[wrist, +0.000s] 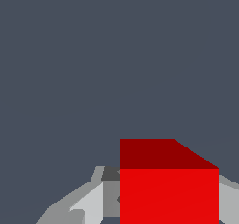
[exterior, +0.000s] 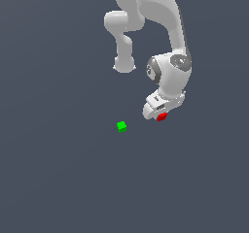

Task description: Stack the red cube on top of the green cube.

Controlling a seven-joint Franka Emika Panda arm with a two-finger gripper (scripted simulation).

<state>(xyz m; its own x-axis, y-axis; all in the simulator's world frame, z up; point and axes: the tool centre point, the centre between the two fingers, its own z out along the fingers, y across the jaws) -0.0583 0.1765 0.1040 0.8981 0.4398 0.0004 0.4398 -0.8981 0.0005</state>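
The red cube [exterior: 162,116] sits between my gripper's [exterior: 160,114] fingers, right under the white hand. In the wrist view the red cube [wrist: 169,190] fills the gap of the gripper [wrist: 169,209], with a grey finger [wrist: 110,197] pressed against each side, so the gripper is shut on it. The green cube [exterior: 121,126] lies on the dark floor, to the exterior view's left of the gripper and a little lower in the picture, apart from it. The green cube is out of the wrist view.
The plain dark grey floor [exterior: 58,178] spreads all around. The arm's white links [exterior: 170,42] rise above the gripper toward the top of the exterior view.
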